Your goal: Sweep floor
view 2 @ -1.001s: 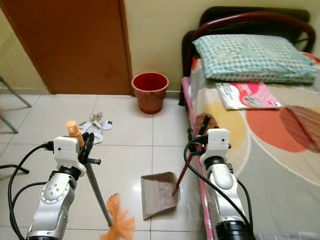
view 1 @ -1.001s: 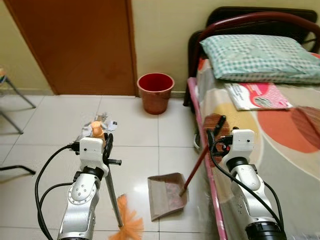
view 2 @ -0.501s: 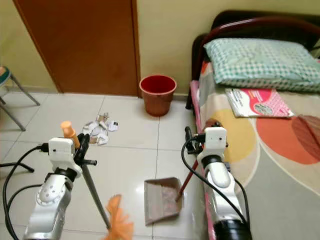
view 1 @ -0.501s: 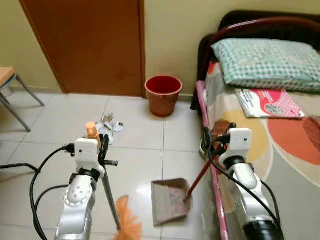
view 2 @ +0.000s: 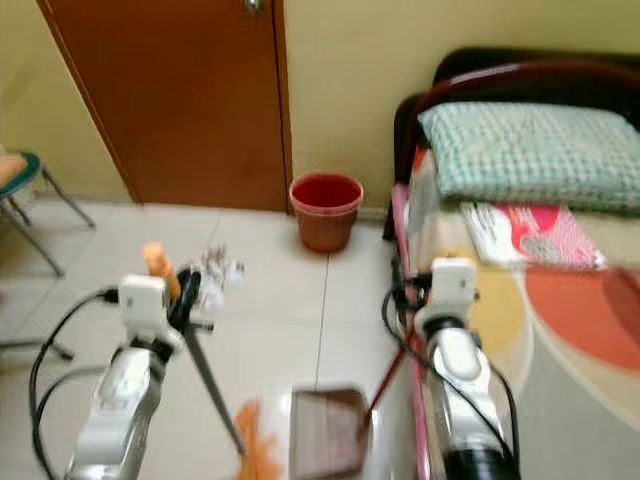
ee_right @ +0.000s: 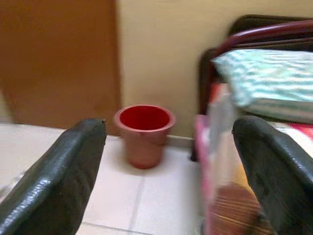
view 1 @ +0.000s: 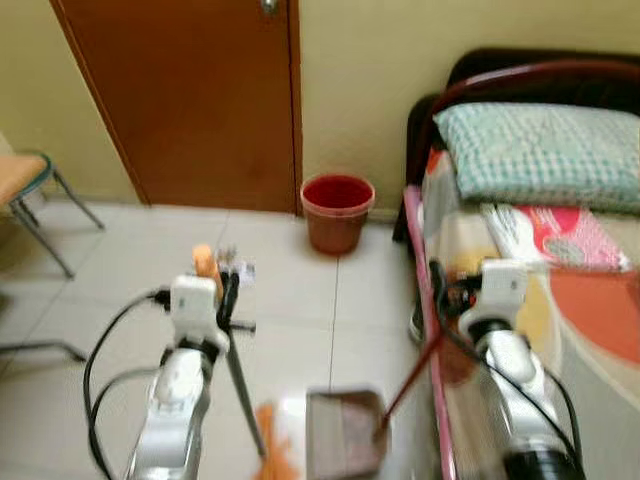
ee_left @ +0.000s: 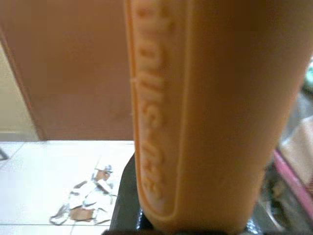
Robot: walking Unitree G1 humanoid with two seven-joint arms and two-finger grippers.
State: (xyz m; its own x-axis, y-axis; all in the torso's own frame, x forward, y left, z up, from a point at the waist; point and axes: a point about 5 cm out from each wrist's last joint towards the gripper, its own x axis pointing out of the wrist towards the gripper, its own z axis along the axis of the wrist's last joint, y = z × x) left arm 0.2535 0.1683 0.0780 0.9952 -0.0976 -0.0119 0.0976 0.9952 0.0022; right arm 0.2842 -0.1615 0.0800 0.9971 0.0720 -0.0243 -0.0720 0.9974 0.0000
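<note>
Left gripper (view 1: 222, 295) first: its black fingers are clamped on the broom (view 1: 240, 390), right near the top of the shaft, with the orange handle end (view 1: 205, 262) poking up just above the wrist. From the left wrist camera that orange grip (ee_left: 195, 112) sits square against the lens, raised lettering running along it. The metal shaft slants away toward five o'clock, down to the orange bristles (view 1: 272, 455) on the tile floor (view 1: 130, 270).

Over to the right gripper (ee_right: 168, 171): in its wrist view the two black fingers (ee_right: 54, 181) stand wide apart. Whether they pinch the red dustpan handle (view 1: 412, 375) I cannot tell; the head views are blurred there. That handle runs from the right wrist toward seven o'clock, down to the brown dustpan (view 1: 345, 435), which lies on the tiles just beside the bristles, at their three o'clock.

Outward now. A little heap of paper scraps (view 2: 215, 268) lies on the floor at twelve o'clock of the left gripper, close behind it. Further off, a red bucket (view 1: 337, 212) stands against the wall beside the brown door (view 1: 190, 90). At three o'clock, the bed (view 1: 570, 290) with a green checked pillow (view 1: 540, 155) and a pink packet (view 1: 560, 235) below it. At nine o'clock, a chair (view 1: 30, 190).
</note>
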